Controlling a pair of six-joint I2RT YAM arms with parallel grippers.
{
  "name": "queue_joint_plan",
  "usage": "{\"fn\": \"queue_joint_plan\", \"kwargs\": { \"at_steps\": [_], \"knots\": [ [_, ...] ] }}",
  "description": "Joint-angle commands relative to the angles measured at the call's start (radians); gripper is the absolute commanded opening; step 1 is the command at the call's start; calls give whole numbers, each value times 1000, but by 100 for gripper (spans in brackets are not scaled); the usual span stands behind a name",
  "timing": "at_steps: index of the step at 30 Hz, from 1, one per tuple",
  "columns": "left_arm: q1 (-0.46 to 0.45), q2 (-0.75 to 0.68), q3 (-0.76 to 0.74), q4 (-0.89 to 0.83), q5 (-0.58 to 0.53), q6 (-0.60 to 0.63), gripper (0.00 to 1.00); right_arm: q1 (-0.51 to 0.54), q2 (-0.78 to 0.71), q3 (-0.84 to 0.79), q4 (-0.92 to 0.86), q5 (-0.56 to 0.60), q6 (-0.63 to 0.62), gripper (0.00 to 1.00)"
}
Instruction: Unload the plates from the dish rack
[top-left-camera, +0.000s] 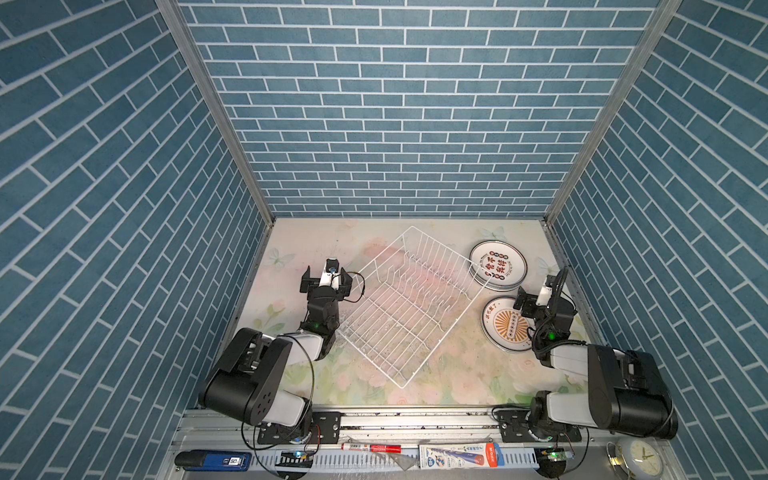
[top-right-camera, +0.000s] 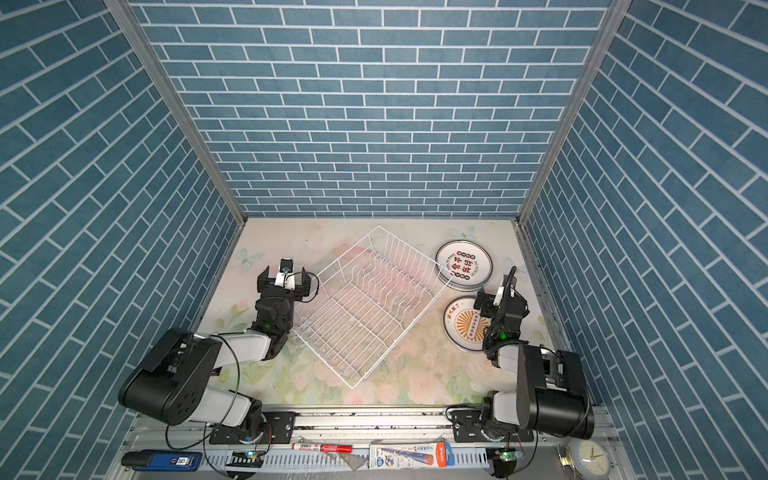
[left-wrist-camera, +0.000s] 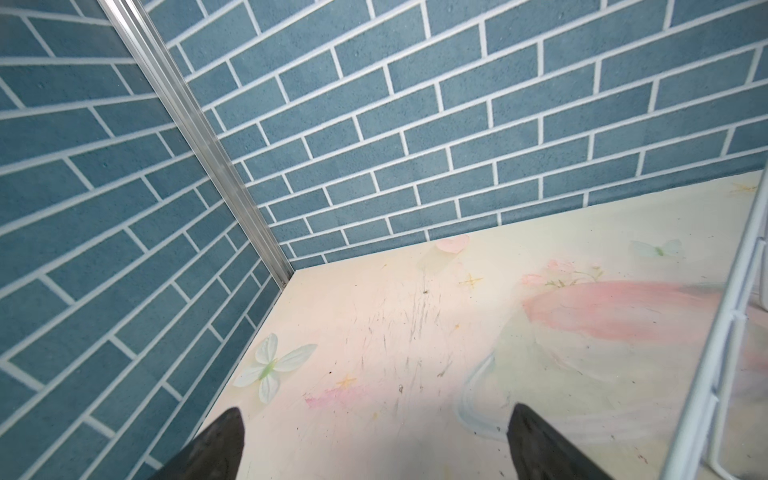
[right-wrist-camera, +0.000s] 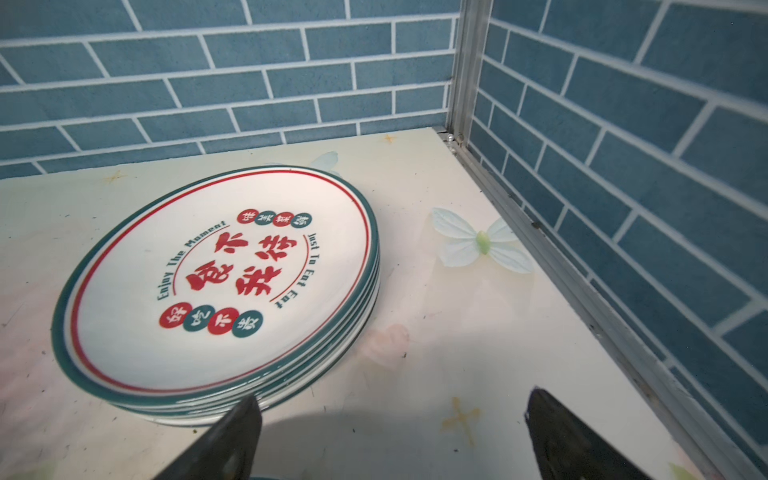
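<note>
The white wire dish rack (top-left-camera: 405, 307) (top-right-camera: 365, 307) sits diagonally mid-table and holds nothing; its rim (left-wrist-camera: 723, 332) edges the left wrist view. A stack of green-rimmed plates (top-left-camera: 498, 266) (top-right-camera: 463, 265) (right-wrist-camera: 220, 286) with red Chinese characters lies flat at the back right. Nearer, plates with an orange sunburst (top-left-camera: 505, 324) (top-right-camera: 467, 324) lie flat, partly hidden by the right arm. My left gripper (top-left-camera: 326, 279) (top-right-camera: 284, 282) (left-wrist-camera: 376, 409) is open over bare mat left of the rack. The right gripper (top-left-camera: 540, 297) (top-right-camera: 500, 297) (right-wrist-camera: 392, 395) is open beside the character stack, holding nothing.
Blue brick walls close in the left, back and right, with aluminium posts (left-wrist-camera: 208, 145) (right-wrist-camera: 461, 70) in the back corners. On the front rail lie a blue device (top-left-camera: 214, 460), a red marker (top-left-camera: 372, 448), a pen package (top-left-camera: 457, 455) and a clock (top-left-camera: 640, 457).
</note>
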Motion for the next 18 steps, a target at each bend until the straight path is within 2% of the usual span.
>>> {"fn": "queue_joint_plan", "kwargs": {
  "at_steps": [1, 5, 9, 14, 18],
  "knots": [
    [29, 28, -103, 51, 84, 32, 99, -2, 71, -11, 190, -73, 1, 99],
    [29, 83, -161, 224, 61, 26, 99, -1, 161, 15, 232, -99, 1, 99],
    [29, 130, -181, 317, 34, 15, 99, -2, 139, 72, 86, -87, -9, 99],
    [34, 131, -184, 315, 36, 6, 99, 1, 140, 121, -10, -155, -37, 99],
    [81, 178, -151, 308, 43, -39, 99, 1, 138, 62, 99, -80, -12, 99]
  ]
}}
